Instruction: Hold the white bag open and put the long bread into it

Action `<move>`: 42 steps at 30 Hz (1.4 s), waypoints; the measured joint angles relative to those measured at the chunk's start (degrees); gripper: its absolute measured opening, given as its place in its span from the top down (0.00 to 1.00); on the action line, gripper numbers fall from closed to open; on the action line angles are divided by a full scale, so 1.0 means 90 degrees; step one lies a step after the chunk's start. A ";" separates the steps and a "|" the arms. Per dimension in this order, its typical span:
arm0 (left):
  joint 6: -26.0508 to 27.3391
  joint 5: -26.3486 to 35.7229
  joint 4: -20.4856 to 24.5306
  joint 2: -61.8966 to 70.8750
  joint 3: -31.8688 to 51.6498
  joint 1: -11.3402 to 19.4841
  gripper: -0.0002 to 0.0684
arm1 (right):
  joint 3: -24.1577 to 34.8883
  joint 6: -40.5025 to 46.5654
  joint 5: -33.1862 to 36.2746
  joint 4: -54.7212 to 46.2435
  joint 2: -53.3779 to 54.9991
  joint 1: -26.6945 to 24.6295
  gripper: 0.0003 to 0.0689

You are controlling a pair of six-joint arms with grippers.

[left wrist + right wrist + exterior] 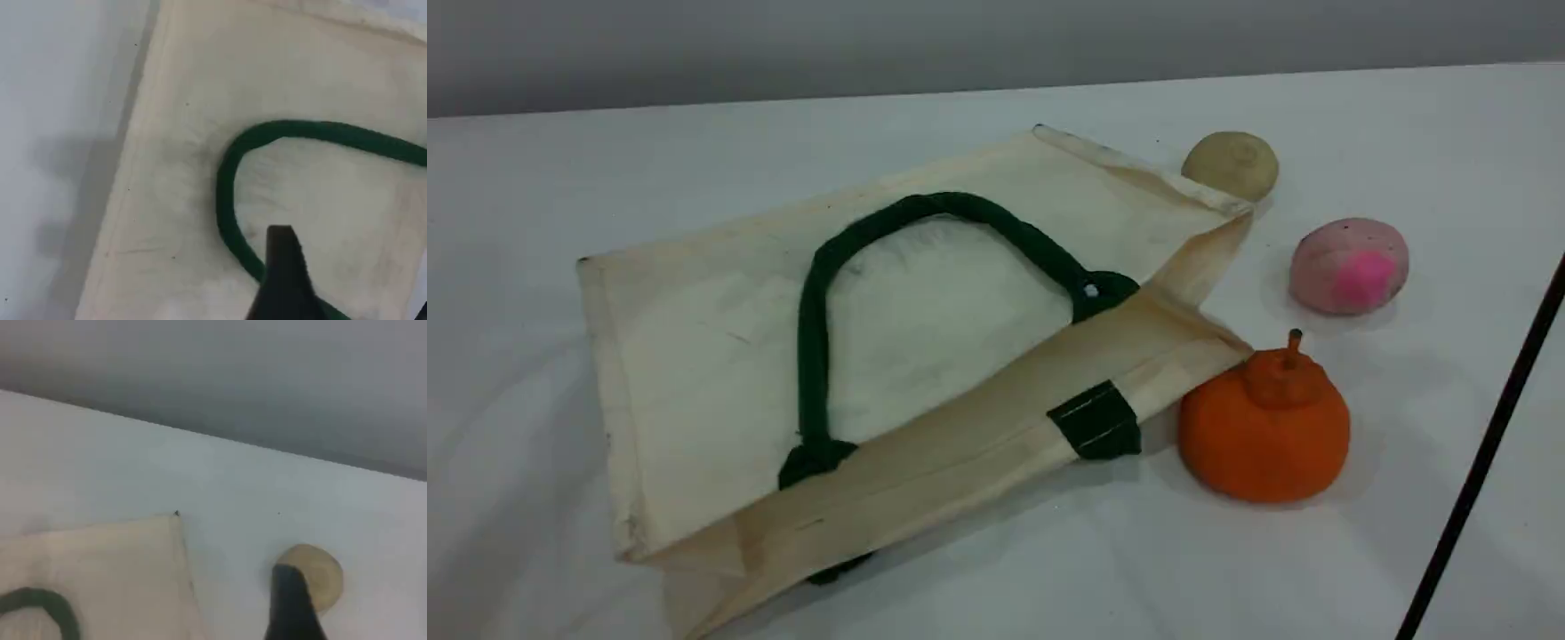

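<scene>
The white bag [720,338] lies flat on the table, its mouth toward the front, slightly right, with a dark green rope handle [814,311] looped on top. The long bread is out of view in every frame. Neither arm shows in the scene view. In the left wrist view one black fingertip [283,243] hovers over the bag [187,133], just right of the handle's bend [227,193]; its jaws' state does not show. In the right wrist view a black fingertip [287,587] stands in front of a beige bun [320,570], past the bag's far corner [120,560], holding nothing.
A round beige bun [1230,164] sits at the bag's far right corner. A pink ball [1349,265] and an orange pumpkin-shaped item [1263,427] lie right of the bag's mouth. A thin black line [1485,462] crosses the right edge of the scene.
</scene>
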 joint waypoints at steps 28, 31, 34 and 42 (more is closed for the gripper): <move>0.0032 0.0024 -0.0263 -0.0533 -0.0015 0.0000 0.34 | -0.0013 0.0000 0.0019 0.0000 0.0000 0.0000 0.44; 0.0038 0.0018 -0.0315 -0.0544 -0.0015 0.0000 0.34 | -0.0013 0.0000 -0.0038 0.0000 0.0000 0.0000 0.44; 0.0054 0.0014 -0.0315 -0.0662 -0.0015 0.0000 0.33 | -0.0013 0.0000 -0.0063 0.0000 -0.0114 0.0000 0.44; -0.0013 0.0026 -0.0320 -0.1028 -0.0020 0.0000 0.33 | -0.0013 0.0000 0.0846 -0.0009 -0.0872 0.0000 0.44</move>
